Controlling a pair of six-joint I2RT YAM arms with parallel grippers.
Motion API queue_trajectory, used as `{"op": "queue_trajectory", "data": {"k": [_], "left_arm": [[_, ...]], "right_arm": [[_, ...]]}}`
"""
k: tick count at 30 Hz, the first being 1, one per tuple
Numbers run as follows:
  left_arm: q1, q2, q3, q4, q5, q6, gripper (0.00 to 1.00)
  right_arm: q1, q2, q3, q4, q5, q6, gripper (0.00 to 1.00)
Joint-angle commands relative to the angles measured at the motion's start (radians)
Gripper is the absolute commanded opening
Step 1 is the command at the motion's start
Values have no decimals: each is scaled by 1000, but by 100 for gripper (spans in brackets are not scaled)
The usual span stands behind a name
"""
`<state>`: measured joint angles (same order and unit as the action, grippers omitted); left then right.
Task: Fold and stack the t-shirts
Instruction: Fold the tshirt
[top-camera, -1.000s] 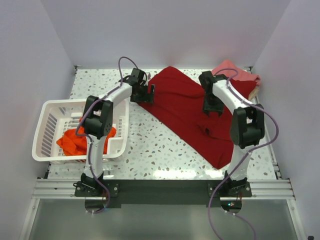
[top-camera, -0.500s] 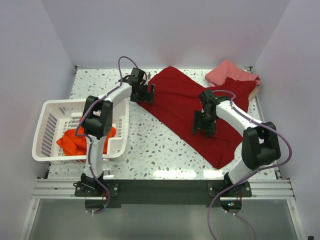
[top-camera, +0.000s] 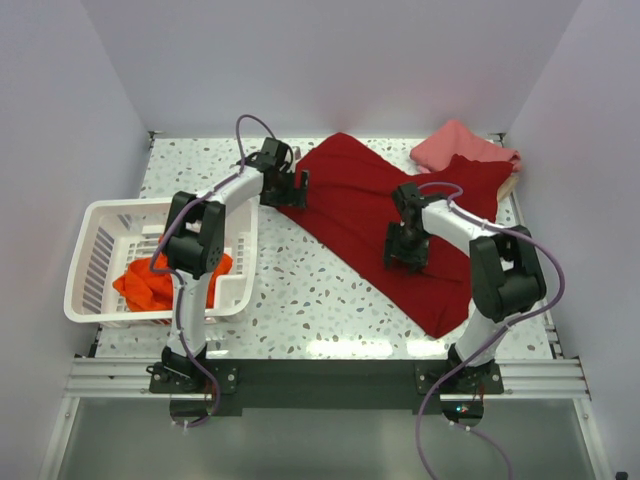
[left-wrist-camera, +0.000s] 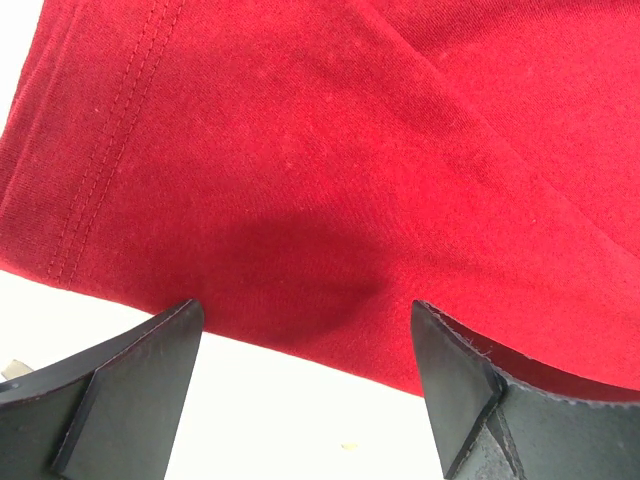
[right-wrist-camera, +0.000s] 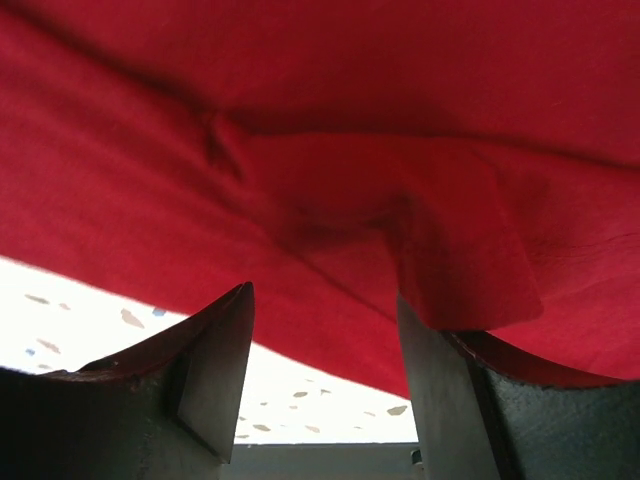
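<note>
The large dark crimson t-shirt (top-camera: 360, 205) lies spread diagonally from the back middle to the front right of the table. My left gripper (top-camera: 291, 190) is open at its left hem; the left wrist view shows the stitched hem (left-wrist-camera: 300, 180) just ahead of my open gripper (left-wrist-camera: 305, 312). My right gripper (top-camera: 406, 250) is open, low over the shirt's middle; in the right wrist view (right-wrist-camera: 322, 298) a wrinkle of crimson cloth (right-wrist-camera: 460, 250) bunches over the right finger. A folded pink shirt (top-camera: 455, 143) lies back right with a tan edge (top-camera: 513, 186) beside it. The orange-red shirt (top-camera: 150, 282) sits in the basket.
The white slotted basket (top-camera: 95, 230) stands at the left, beside the left arm. Speckled tabletop (top-camera: 300, 290) shows between the basket and the crimson shirt. White walls close in the back and both sides.
My right gripper has moved from the back right, near the pink shirt, toward the front left onto the crimson shirt's middle. The left gripper has stayed at the hem.
</note>
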<state>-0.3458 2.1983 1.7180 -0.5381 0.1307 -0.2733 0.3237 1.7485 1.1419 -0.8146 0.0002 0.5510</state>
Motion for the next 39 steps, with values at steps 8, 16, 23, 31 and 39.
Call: {"op": "queue_trajectory", "data": {"k": [8, 16, 23, 31, 39], "left_arm": [[28, -60, -28, 39, 9, 13, 90], [47, -68, -31, 41, 21, 9, 90], [48, -74, -43, 47, 26, 6, 90], [48, -71, -37, 50, 27, 5, 90], [50, -64, -38, 52, 33, 3, 90]], "right_arm": [[-8, 42, 131, -58, 230, 12, 62], [-20, 83, 226, -72, 394, -42, 62], [-23, 31, 364, -58, 443, -83, 63], [-31, -82, 337, -143, 359, -79, 64], [-64, -219, 44, -35, 97, 58, 64]]}}
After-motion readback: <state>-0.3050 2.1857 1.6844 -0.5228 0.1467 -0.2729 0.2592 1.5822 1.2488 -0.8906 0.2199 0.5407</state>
